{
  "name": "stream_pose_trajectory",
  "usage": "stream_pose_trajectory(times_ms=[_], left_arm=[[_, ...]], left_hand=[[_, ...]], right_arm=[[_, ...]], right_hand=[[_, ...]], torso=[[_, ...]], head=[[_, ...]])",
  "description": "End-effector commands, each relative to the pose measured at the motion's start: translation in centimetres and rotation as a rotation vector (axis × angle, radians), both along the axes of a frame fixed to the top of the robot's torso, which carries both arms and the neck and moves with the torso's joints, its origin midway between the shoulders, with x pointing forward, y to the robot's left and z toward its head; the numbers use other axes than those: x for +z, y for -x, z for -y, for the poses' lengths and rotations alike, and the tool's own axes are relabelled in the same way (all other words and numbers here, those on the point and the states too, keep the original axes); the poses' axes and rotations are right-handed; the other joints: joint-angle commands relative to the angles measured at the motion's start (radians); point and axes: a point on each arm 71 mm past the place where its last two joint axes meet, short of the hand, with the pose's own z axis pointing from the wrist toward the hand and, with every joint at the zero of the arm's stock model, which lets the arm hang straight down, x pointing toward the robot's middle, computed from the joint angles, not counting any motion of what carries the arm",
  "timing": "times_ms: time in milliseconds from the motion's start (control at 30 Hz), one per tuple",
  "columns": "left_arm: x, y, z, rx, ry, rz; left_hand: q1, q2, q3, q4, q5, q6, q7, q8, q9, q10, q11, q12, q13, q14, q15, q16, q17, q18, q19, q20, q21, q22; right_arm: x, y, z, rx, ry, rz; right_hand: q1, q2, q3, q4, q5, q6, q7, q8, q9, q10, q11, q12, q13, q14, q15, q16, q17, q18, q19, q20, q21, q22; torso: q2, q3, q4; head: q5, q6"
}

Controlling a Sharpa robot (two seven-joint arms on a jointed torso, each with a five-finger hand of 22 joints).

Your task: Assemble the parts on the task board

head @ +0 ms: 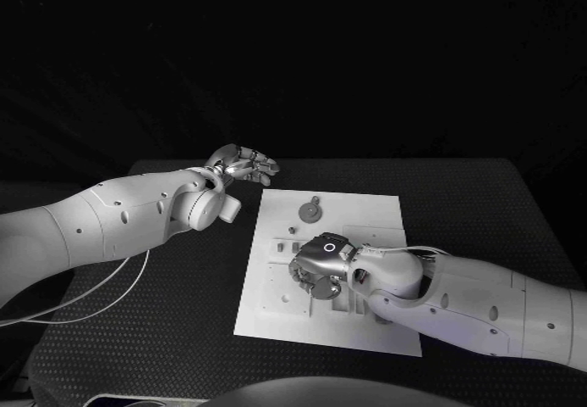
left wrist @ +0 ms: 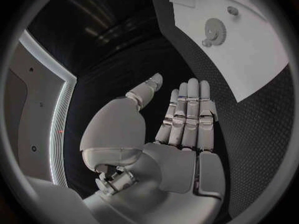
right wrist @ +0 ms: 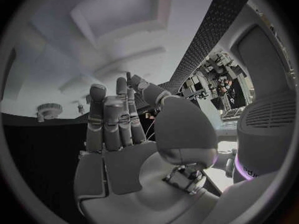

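The white task board lies in the middle of the black table. A grey gear sits on its far part and also shows in both wrist views, gear and gear. Small slots and pieces mark the board's middle. My right hand hangs low over that middle, fingers pointing down. In the right wrist view the right hand has its thumb tip against the nearest finger, pinching a thin dark part. My left hand is off the board's far left corner; the left hand is flat and holds nothing.
Black table surrounds the board on every side. A white cable loops under my left arm over the table's left part. The task board edge lies a short way ahead of my left fingers.
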Motion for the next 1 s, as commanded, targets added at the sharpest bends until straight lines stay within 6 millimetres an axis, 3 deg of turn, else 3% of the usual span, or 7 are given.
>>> stream_pose_trajectory(times_ms=[33, 1000], left_arm=[[0.17, -0.03, 0.13, -0.002, 0.008, 0.009], [0.13, -0.04, 0.12, -0.004, 0.008, 0.003]], left_hand=[[-0.007, 0.0, -0.001, 0.004, -0.001, -0.005, -0.001, 0.006, -0.001, -0.01, 0.001, 0.0, -0.001, 0.002, 0.001, -0.004, 0.002, 0.001, 0.003, 0.001, 0.0, -0.001], [-0.006, 0.0, -0.002, 0.005, -0.001, -0.006, 0.0, 0.006, -0.002, -0.011, 0.001, 0.0, -0.002, -0.001, 0.002, -0.011, 0.006, 0.001, 0.002, 0.001, 0.0, -0.004]], right_arm=[[-0.08, -0.01, 0.03, -0.002, 0.009, 0.027], [-0.26, -0.22, 0.22, -0.008, 0.029, 0.029]], right_hand=[[0.003, 0.004, 0.004, 0.0, 0.003, 0.005, 0.0, 0.004, 0.002, 0.007, 0.002, -0.004, 0.0, 0.0, -0.009, 0.005, 0.001, 0.026, 0.001, -0.005, 0.004, 0.014], [0.005, 0.002, 0.004, 0.0, 0.003, 0.005, 0.0, 0.005, 0.005, 0.01, 0.001, -0.007, 0.004, 0.001, -0.01, 0.008, 0.004, 0.026, 0.003, -0.006, 0.006, 0.016]], torso=[[0.0, 0.0, -0.0001], [0.0, 0.0004, -0.0007]], head=[[0.001, 0.0], [0.002, -0.006]])
